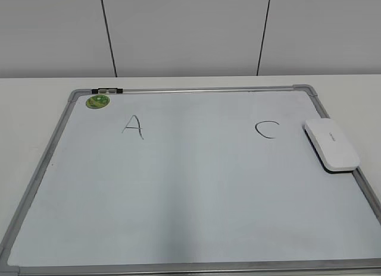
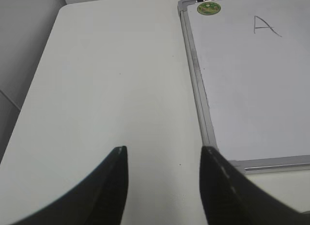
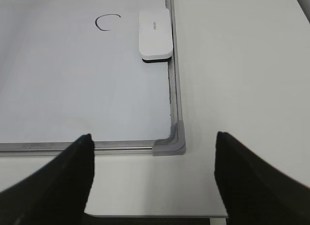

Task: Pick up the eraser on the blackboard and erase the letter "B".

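Observation:
The blackboard (image 1: 190, 187) lies flat on the table; it also shows in the left wrist view (image 2: 252, 99) and the right wrist view (image 3: 72, 79). The white eraser (image 1: 331, 145) rests on the board's right edge, beside the "C" (image 1: 267, 129); it shows in the right wrist view (image 3: 155, 33) too. No letter "B" is visible between the "A" (image 1: 133, 126) and the "C". My left gripper (image 2: 164, 154) is open over the table left of the board. My right gripper (image 3: 154, 142) is open, near the board's front right corner. Neither gripper shows in the exterior view.
A round green sticker (image 1: 98, 101) sits at the board's top left corner, next to a metal clip (image 1: 108, 91). The white table (image 1: 36, 103) surrounds the board. Its front edge shows in the right wrist view (image 3: 155, 216). A grey panelled wall stands behind.

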{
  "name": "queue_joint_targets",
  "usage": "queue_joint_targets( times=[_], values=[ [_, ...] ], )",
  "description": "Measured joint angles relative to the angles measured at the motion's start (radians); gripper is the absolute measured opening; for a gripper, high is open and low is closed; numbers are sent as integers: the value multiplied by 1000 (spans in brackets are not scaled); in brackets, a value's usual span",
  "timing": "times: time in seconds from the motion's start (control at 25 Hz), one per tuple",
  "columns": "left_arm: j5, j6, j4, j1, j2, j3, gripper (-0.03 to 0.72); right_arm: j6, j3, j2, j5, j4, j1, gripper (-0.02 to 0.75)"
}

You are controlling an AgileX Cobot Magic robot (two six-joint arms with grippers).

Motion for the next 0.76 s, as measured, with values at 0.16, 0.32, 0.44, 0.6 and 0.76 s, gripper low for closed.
queue_joint_targets(
  times=[0.16, 0.32, 0.44, 0.6, 0.76],
  values=[
    [0, 0, 0, 0, 0, 0, 347, 0, 0, 0, 0, 0, 0, 573],
    [0, 0, 0, 0, 0, 0, 337, 0, 0, 0, 0, 0, 0, 573],
    [0, 0, 0, 0, 0, 0, 335, 0, 0, 0, 0, 0, 0, 573],
    [0, 0, 0, 0, 0, 0, 335, 0, 0, 0, 0, -1, 0, 573],
    [0, 0, 0, 0, 0, 0, 335, 0, 0, 0, 0, -1, 0, 573]
  ],
)
